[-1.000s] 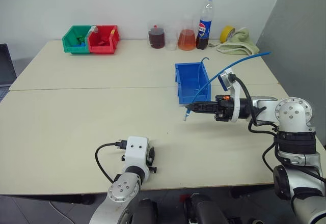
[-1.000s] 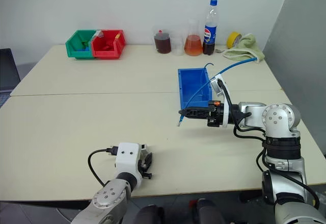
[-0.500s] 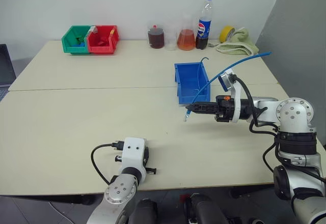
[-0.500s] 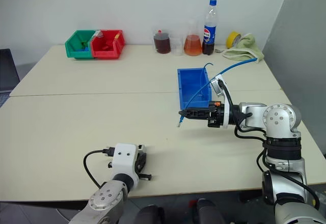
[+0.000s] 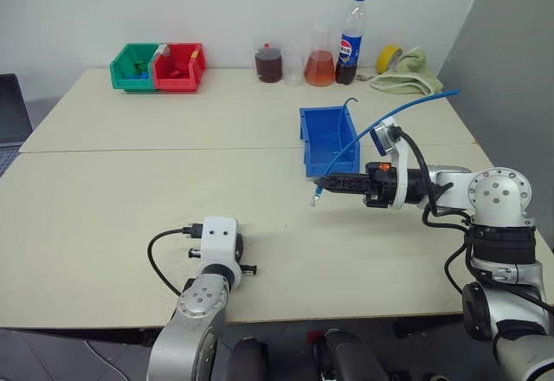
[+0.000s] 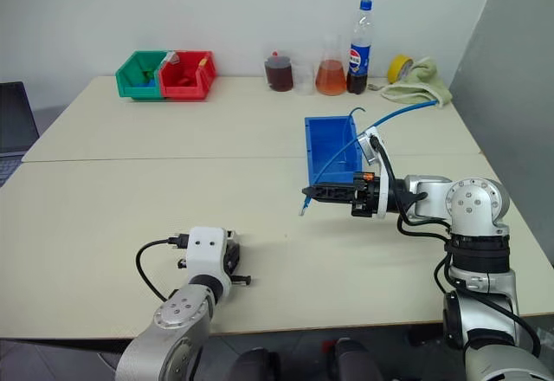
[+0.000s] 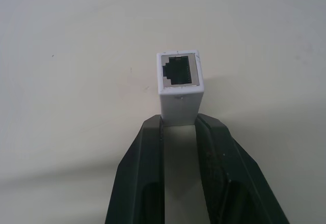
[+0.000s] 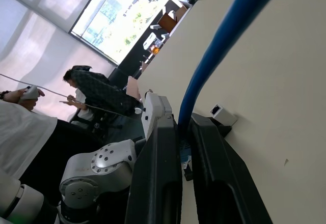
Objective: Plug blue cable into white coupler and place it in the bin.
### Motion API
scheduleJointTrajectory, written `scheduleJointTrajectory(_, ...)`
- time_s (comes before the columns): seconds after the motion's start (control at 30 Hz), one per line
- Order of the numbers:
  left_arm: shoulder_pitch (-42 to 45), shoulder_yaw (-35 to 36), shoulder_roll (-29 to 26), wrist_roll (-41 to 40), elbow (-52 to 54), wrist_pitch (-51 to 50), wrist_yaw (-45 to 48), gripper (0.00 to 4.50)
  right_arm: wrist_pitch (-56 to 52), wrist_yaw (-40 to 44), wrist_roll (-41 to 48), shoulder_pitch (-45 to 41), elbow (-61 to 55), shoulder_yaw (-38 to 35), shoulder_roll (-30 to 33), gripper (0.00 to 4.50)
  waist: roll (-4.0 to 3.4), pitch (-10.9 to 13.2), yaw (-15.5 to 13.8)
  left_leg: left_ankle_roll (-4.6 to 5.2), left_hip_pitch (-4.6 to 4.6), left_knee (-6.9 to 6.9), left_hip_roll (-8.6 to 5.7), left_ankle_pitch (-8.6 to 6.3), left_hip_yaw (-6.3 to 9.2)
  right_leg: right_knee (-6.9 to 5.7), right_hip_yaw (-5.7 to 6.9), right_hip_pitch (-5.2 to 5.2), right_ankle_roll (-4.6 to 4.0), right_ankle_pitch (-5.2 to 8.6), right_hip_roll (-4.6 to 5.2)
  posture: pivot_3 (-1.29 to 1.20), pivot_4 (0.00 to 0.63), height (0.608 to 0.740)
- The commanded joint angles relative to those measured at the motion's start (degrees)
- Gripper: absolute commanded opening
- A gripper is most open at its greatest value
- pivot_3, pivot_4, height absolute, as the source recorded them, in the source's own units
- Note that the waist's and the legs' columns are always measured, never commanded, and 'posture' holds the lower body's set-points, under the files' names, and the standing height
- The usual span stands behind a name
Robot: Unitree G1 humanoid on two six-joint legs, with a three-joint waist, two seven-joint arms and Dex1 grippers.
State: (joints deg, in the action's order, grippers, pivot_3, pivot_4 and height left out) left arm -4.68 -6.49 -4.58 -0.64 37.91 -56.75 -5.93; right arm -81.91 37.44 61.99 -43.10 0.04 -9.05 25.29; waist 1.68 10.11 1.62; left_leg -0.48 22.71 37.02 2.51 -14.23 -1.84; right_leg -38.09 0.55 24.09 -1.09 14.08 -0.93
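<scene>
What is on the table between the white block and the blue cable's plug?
Nothing: in the left eye view, bare table lies between the coupler and the plug.

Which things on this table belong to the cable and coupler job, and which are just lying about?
Job:
- blue cable, in the right gripper
- white coupler, in the left gripper
- blue bin

Lying about:
- green bin
- red bin
- cola bottle
- flasks
- tape roll
- cloth

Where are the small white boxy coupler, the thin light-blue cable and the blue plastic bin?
small white boxy coupler (image 7: 180,84): left wrist view, front face.
thin light-blue cable (image 5: 407,104): left eye view, arching middle.
blue plastic bin (image 5: 312,143): left eye view, left wall.
</scene>
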Motion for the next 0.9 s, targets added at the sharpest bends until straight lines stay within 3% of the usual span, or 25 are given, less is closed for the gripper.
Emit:
scheduleJointTrajectory(0.03,-0.19,-0.45,0.75,0.81,-2.43,-0.41,-0.22,0.57,0.02,-0.13,1.68,-0.06,-2.11,-1.59,-0.23,0.02,-0.01,0.0,0.0,0.0,-0.01,0.0,0.0,0.0,-0.01,0.0,-0.01,0.0,0.0,0.0,0.0,0.0,0.15,0.74)
scheduleJointTrajectory(0.17,-0.28,-0.65,1.06,0.92,-2.57,-0.05,0.12,0.57,0.04,-0.35,1.78,-0.01,-2.15,-1.63,-0.43,0.02,-0.01,0.0,0.0,0.0,0.01,-0.01,0.0,0.0,-0.01,0.01,-0.01,0.0,0.01,0.0,0.0,0.0,0.15,0.74)
scheduleJointTrajectory(0.23,-0.29,-0.53,1.14,0.97,-2.55,0.09,0.27,1.29,0.07,-0.35,1.72,-0.08,-2.06,-1.6,-0.52,0.02,0.0,0.0,0.0,0.0,0.01,-0.01,0.0,0.0,-0.01,0.02,-0.01,0.0,0.0,0.0,0.0,0.0,0.15,0.74)
scheduleJointTrajectory(0.27,-0.38,-0.52,1.18,0.99,-2.45,0.19,0.37,1.35,0.06,-0.33,1.71,-0.09,-2.06,-1.61,-0.52,0.02,0.0,0.0,0.0,0.0,0.02,-0.01,0.0,0.0,-0.01,0.02,-0.01,0.0,0.01,0.0,0.0,0.0,0.15,0.74)
scheduleJointTrajectory(0.6,-3.64,0.43,0.32,0.55,1.5,-1.54,2.22,3.49,0.6,0.11,1.16,-0.56,-1.36,-1.17,-0.75,0.02,0.0,0.0,-0.07,0.0,0.05,-0.02,-0.03,0.0,-0.01,0.11,-0.01,0.02,0.01,0.0,0.03,0.0,0.15,0.74)
scheduleJointTrajectory(0.7,-9.08,1.69,-4.62,-2.94,7.76,-4.31,8.36,4.18,0.95,0.17,1.04,-0.4,-1.31,-1.14,-1.03,0.02,0.0,0.0,-0.01,0.01,0.08,-0.05,-0.03,-0.01,-0.03,0.15,-0.03,0.06,0.0,0.0,0.04,0.0,0.15,0.74)
scheduleJointTrajectory(0.77,-12.08,3.98,-9.22,-5.99,10.48,-4.18,14.07,4.4,1.26,0.31,0.88,-0.22,-1.27,-1.09,-1.16,0.02,0.0,0.0,0.1,0.02,0.09,-0.09,-0.02,-0.02,-0.03,0.15,-0.04,0.09,-0.02,0.01,0.04,0.0,0.15,0.74)
scheduleJointTrajectory(0.9,-15.63,12.15,-20.81,-11.35,8.98,-0.07,26.58,4.4,2.14,0.6,0.59,0.19,-1.15,-0.85,-1.58,0.02,-0.02,0.0,0.15,0.03,0.01,-0.12,0.04,-0.03,-0.01,0.12,0.03,0.13,-0.13,0.07,0.01,0.0,0.15,0.74)
